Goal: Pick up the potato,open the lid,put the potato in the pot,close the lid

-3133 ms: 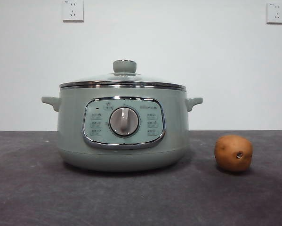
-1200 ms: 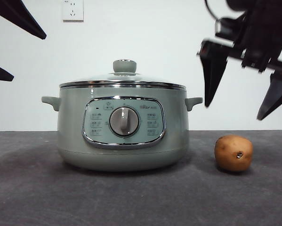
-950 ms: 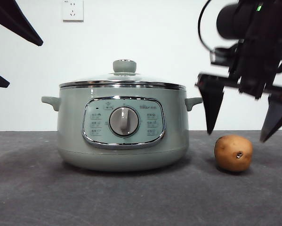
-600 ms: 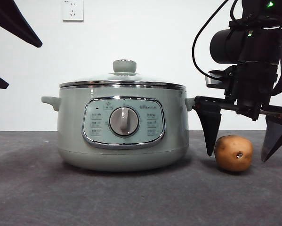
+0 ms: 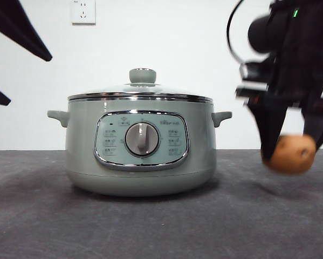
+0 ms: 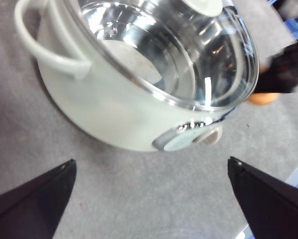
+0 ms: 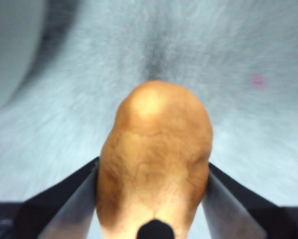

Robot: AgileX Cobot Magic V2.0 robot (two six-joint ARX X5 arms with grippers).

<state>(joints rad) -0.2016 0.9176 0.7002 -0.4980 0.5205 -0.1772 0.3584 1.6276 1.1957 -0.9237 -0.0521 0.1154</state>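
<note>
My right gripper [image 5: 293,154] is shut on the orange-brown potato [image 5: 290,154] and holds it clear of the table, to the right of the pot. In the right wrist view the potato [image 7: 156,159] fills the gap between the jaws. The sage-green pot [image 5: 139,145] stands on the table with the glass lid [image 5: 141,89] and its green knob [image 5: 143,75] on it. My left gripper [image 6: 149,199] is open, to the left of the pot and in front of it. It shows as black tips at the upper left of the front view [image 5: 13,54].
The dark grey table [image 5: 150,226] runs across the front. A white wall with a power socket [image 5: 83,12] stands behind.
The right gripper came down around the potato, shut on it and lifted it up and a little to the right. The left gripper has moved and opened.
</note>
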